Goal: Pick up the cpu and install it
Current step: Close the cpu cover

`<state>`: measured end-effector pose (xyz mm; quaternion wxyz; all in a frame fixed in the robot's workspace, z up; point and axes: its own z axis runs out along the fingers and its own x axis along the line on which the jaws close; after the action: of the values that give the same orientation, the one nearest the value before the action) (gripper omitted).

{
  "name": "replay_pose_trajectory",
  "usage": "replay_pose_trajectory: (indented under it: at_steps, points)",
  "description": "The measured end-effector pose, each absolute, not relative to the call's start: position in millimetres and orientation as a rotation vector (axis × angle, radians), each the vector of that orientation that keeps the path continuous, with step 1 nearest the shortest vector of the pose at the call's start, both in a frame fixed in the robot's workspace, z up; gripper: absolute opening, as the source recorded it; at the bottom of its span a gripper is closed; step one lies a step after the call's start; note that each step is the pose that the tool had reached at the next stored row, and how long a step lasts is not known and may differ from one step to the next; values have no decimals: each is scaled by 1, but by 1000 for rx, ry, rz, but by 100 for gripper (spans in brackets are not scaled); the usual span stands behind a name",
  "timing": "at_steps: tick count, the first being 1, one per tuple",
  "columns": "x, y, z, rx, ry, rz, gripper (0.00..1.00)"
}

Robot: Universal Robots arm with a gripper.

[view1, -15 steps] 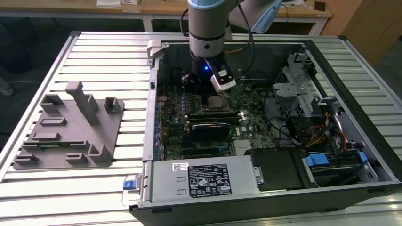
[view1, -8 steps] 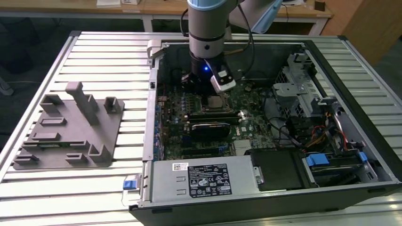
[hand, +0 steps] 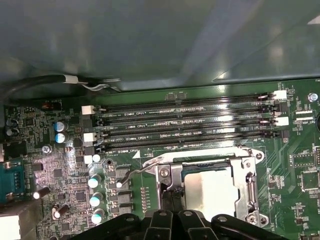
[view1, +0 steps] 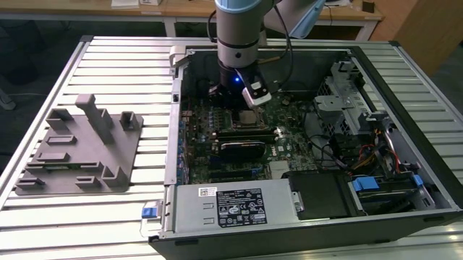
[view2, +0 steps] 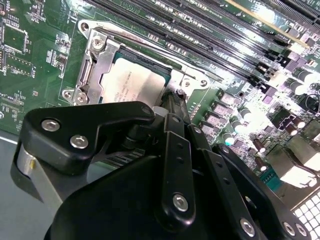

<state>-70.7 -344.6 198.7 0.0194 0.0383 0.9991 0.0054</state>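
One open case point(view1: 173, 141) lies on the table point(view1: 108, 59), with the board point(view1: 289, 116) flat inside it. All positions below are referenced to the socket point(hand: 248, 185) on that board.

1. The grey tray point(view1: 79, 157) rests on the table well apart from the socket, at the exterior view's left.
2. The arm point(view1: 242, 32) stands upright directly over the socket.
3. The slots point(hand: 185, 127) run in parallel just beside the socket.
4. The cpu point(view2: 135, 82) lies flat inside the socket's metal frame, silver top up.
5. The gripper point(view2: 172, 102) hangs low over the socket, at one edge of the cpu. It is shut on nothing.

Assessment: the cpu is already in the socket, and the gripper holds nothing. Any further move calls for straight travel square to the socket, with no side load on the cpu.
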Motion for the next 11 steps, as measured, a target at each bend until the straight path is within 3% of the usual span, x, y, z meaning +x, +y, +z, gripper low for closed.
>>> replay_pose_trajectory:
  at_steps: [11]
  points:
    - [-71, -345, 200, 119, 3101, 31, 11]
